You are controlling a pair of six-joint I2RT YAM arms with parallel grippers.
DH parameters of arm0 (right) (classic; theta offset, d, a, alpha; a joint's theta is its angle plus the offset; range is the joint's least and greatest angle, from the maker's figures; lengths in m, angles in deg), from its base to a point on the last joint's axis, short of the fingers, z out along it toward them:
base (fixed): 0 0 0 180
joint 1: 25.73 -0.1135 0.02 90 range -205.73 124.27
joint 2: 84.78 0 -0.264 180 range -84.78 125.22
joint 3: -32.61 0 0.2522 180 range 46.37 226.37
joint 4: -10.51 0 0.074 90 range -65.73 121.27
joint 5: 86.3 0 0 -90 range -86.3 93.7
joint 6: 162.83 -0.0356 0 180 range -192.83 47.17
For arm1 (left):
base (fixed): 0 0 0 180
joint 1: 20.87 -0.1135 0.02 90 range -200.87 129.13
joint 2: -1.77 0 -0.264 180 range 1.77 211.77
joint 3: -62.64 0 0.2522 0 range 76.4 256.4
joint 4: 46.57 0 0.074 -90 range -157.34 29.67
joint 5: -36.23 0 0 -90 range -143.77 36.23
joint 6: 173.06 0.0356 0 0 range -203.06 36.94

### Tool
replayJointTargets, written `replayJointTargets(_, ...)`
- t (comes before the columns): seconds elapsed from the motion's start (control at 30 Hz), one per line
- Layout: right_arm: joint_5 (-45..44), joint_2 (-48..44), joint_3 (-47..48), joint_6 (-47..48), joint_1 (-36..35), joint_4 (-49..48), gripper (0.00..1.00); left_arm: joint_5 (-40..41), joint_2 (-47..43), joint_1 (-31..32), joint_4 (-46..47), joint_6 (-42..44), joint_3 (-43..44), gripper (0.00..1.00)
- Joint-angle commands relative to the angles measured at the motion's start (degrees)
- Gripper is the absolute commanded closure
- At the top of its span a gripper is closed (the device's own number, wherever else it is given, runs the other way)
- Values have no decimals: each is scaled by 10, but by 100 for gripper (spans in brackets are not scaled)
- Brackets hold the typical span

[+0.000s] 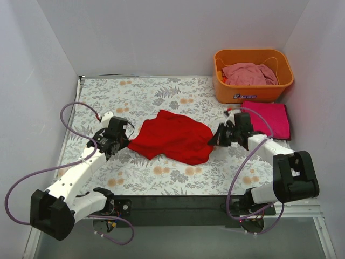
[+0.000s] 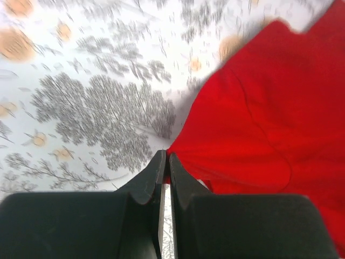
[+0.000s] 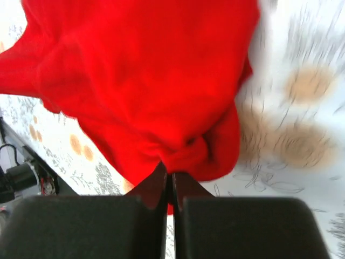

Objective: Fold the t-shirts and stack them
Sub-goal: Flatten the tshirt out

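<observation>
Here left claw [image 2: 166,157] and right claw [image 3: 168,171] clench opposite edges of red t-shirt [image 1: 172,136].

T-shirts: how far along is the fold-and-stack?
Done: magenta-pink t-shirt lies folded flat beside the orange basket. In hand: red t-shirt, unfolded mid-table, left hand and right hand each shut on an opposite edge. Left: fold the red one, then the pale pink t-shirt crumpled in the basket; nothing stacked yet.

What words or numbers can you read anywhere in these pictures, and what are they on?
The label on the front of the orange basket: too small and blurred to read.
No other words, numbers or signs show on the red t-shirt, the magenta t-shirt, the pale pink t-shirt or the flowered tablecloth.
</observation>
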Motion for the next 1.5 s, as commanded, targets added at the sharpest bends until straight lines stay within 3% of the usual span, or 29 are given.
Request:
replayJointTargets(0.0,-36,2,191,50,3,40,99,93,20,-38,-8,36,115,100)
replayJointTargets(0.1,-119,6,302,100,2,130,99,94,54,-83,-19,69,197,100)
replayJointTargets(0.2,-165,14,461,139,2,201,99,78,81,-125,-34,87,334,100)
replayJointTargets(0.3,-170,13,502,161,2,247,95,84,80,-135,-44,99,386,100)
replayJointTargets(0.37,-161,5,503,170,2,269,86,75,66,-135,-51,103,399,100)
replayJointTargets(0.4,-155,-9,495,172,2,285,75,69,45,-134,-50,103,392,100)
replayJointTargets(0.5,-144,-56,423,173,2,288,57,37,-18,-134,-41,97,326,100)
replayJointTargets(0.63,-162,-101,316,179,2,283,45,19,-88,-135,-38,85,229,100)
replayJointTargets(0.8,-129,-96,192,150,2,252,45,18,-133,-134,-29,66,117,100)
replayJointTargets(1.03,-39,-28,120,91,-30,79,46,30,-153,-134,40,57,21,100)
replayJointTargets(1.27,-102,70,87,-35,-75,-99,45,23,-160,-134,82,44,-47,100)
replayJointTargets(1.47,-154,128,110,-90,-97,-130,45,29,-158,-134,94,50,-55,100)
